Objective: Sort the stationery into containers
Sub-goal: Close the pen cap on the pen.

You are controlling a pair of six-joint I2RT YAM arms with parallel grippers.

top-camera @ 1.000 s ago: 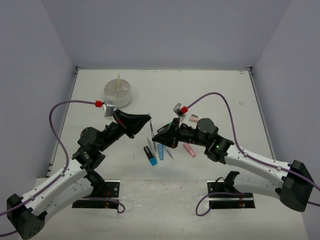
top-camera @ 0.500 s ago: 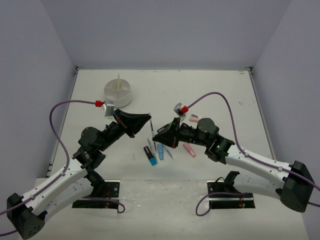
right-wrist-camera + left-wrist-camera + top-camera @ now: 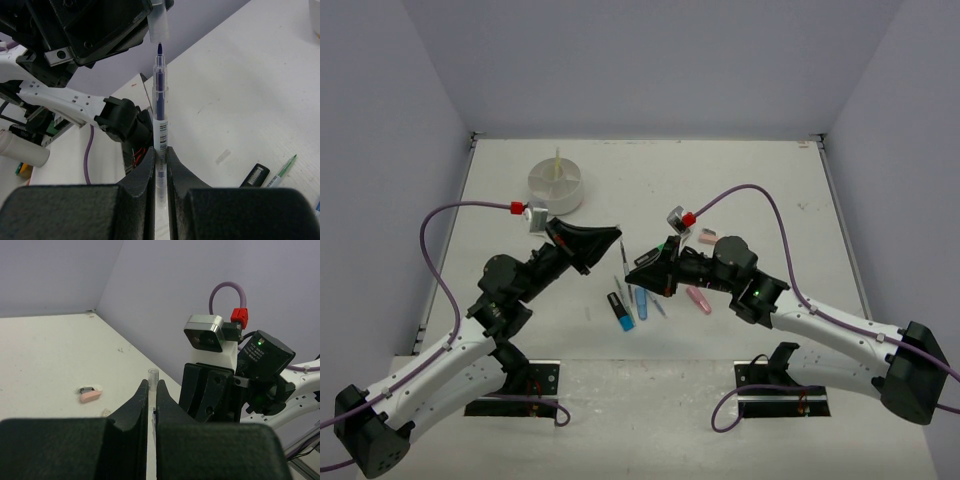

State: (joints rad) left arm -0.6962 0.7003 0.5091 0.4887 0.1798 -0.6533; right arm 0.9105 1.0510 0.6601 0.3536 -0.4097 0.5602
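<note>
My right gripper [image 3: 160,152] is shut on a thin clear pen [image 3: 160,100] with blue ink; its bare tip points up and away. Just beyond that tip, my left gripper [image 3: 152,386] is shut on a clear pen cap [image 3: 152,375], which the right wrist view shows as the cap [image 3: 159,27] a little off the tip. From above, the left gripper [image 3: 615,238] and right gripper [image 3: 632,272] meet nose to nose over loose stationery: a blue highlighter [image 3: 622,312], a light blue one [image 3: 641,300] and a pink one [image 3: 698,299]. The white tub [image 3: 557,186] stands far left with a yellow stick [image 3: 557,160] in it.
A pink eraser [image 3: 708,237] lies behind the right wrist, and the same eraser [image 3: 91,395] shows left of my left fingers. A green pen [image 3: 282,171] and a black-capped item [image 3: 255,175] lie on the table under the right gripper. Purple cables arc over both arms.
</note>
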